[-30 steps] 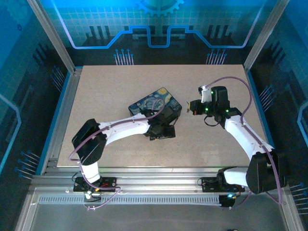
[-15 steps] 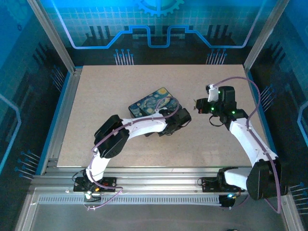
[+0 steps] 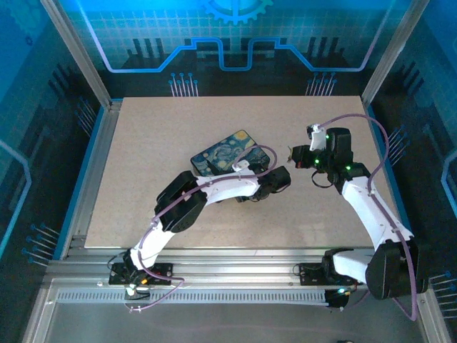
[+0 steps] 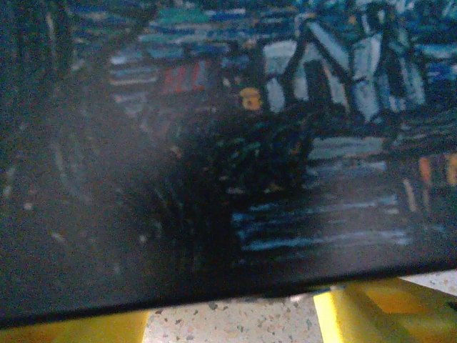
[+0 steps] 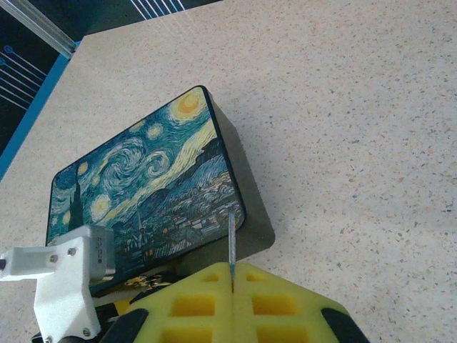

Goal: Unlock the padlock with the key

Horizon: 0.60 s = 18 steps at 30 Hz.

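The right gripper pinched the key between its yellow foam fingers, blade pointing straight out, at 3 o'clock of the painted box. The left gripper sat at the middle of the box's near long edge, fingers apart with bare surface between them. Gripped in soft foam, the key could twist or slip under any sideways push.

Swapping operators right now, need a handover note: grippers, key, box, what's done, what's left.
Right gripper: shut on the key, blade pointing straight out, held near the painted box's end.
Left gripper: open, fingers apart at the box's near edge; contact unclear.
Done: key picked up.
Left: steady the box, get the key into the padlock, turn it.
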Each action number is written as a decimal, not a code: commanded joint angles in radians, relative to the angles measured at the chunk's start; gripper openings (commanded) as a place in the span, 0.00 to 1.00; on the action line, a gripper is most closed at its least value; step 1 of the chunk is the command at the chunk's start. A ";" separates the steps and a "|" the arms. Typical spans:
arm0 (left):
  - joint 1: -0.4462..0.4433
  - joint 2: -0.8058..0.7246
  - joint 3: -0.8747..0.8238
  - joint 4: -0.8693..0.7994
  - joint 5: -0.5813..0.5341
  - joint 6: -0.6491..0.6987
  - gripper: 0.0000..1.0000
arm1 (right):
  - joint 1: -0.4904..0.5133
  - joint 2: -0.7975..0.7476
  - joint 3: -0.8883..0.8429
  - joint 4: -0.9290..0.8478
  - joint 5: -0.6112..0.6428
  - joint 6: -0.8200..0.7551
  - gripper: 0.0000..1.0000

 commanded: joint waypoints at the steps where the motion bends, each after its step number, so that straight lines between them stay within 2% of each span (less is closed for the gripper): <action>1: -0.003 0.047 0.043 -0.049 -0.043 -0.030 0.59 | -0.010 -0.024 0.000 0.000 0.005 -0.005 0.00; 13: 0.009 0.085 0.056 -0.051 -0.084 -0.045 0.43 | -0.019 -0.025 0.008 -0.018 0.016 -0.014 0.00; 18: 0.015 0.077 0.045 -0.046 -0.093 -0.009 0.30 | -0.018 -0.023 0.004 -0.020 0.002 -0.014 0.00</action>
